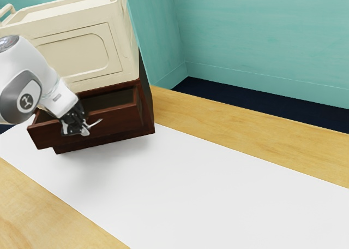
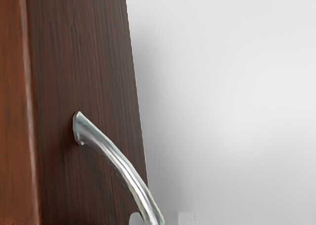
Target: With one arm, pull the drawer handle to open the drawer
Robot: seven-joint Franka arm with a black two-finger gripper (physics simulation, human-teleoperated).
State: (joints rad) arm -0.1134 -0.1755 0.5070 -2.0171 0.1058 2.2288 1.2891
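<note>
My gripper [image 1: 79, 130] is at the front of the dark brown drawer [image 1: 117, 120], by the silver handle [image 1: 95, 122]. The drawer stands pulled out of its cabinet, with its hollow inside showing behind the front board. In the wrist view the curved handle [image 2: 121, 162] runs from the wooden drawer front [image 2: 89, 67] down between the two pale fingertips of my gripper [image 2: 160, 218]. It lies close to one fingertip, and a gap shows between it and the other. The rest of the handle is hidden.
A cream crate [image 1: 122, 47] sits on top of the brown cabinet [image 1: 146, 104]. A white mat [image 1: 207, 189] covers the middle of the wooden table [image 1: 262, 134], and teal walls [image 1: 262, 36] rise behind.
</note>
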